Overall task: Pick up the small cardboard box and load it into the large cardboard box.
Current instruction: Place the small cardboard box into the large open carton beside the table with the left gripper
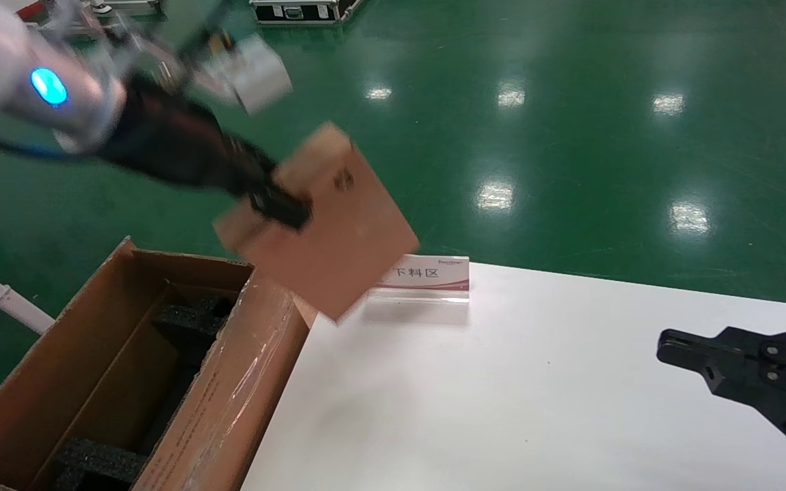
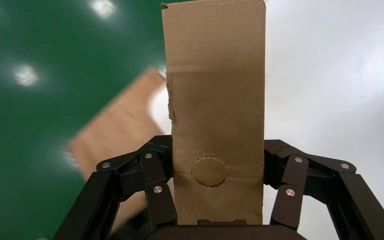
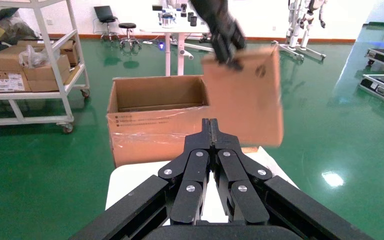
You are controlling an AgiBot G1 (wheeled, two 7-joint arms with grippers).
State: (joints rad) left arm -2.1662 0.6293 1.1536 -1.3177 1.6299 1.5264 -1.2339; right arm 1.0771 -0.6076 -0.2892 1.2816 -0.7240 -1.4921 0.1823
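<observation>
Head view showed our left gripper (image 1: 282, 203) clamping the small cardboard box (image 1: 328, 228) aloft (pickup done); loading the large cardboard box (image 1: 243, 382) remained, right gripper (image 3: 211, 131) closed, empty.

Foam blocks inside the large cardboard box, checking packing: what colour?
Black foam blocks, clearest in the head view.

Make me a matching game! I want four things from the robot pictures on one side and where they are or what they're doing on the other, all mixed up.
Things:
1. small cardboard box
2. large cardboard box
3. right gripper
4. sign

Places or states:
A. standing on the white table's far edge
B. shut, holding nothing, over the table
C. up in the air, clamped by the left gripper
D. open, black foam blocks inside

Pairs: 1-C, 2-D, 3-B, 4-A
</observation>
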